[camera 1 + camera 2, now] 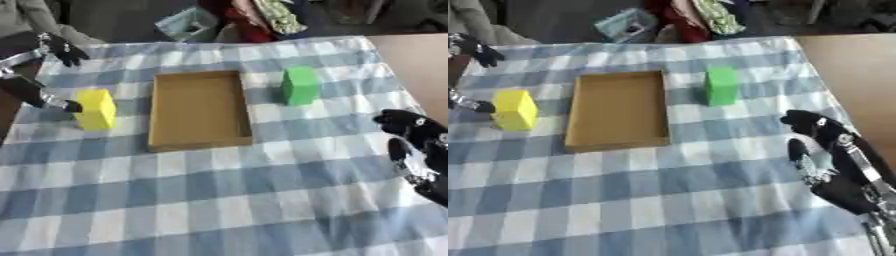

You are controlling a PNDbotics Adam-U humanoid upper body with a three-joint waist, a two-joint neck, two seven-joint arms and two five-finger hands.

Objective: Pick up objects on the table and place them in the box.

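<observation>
Checked tablecloth (262, 200), bare cardboard box (198, 109) between yellow block (96, 109) and green block (300, 85)

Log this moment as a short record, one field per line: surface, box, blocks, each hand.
surface: table under a blue and white checked cloth
box: shallow brown cardboard box, open top, nothing inside
yellow block: yellow block upright on the cloth, left of the box, outside it
green block: green block upright on the cloth, right of the box, outside it
left hand: left hand open in the air just left of the yellow block, not closed on it
right hand: right hand idle at the right edge, holding nothing
</observation>
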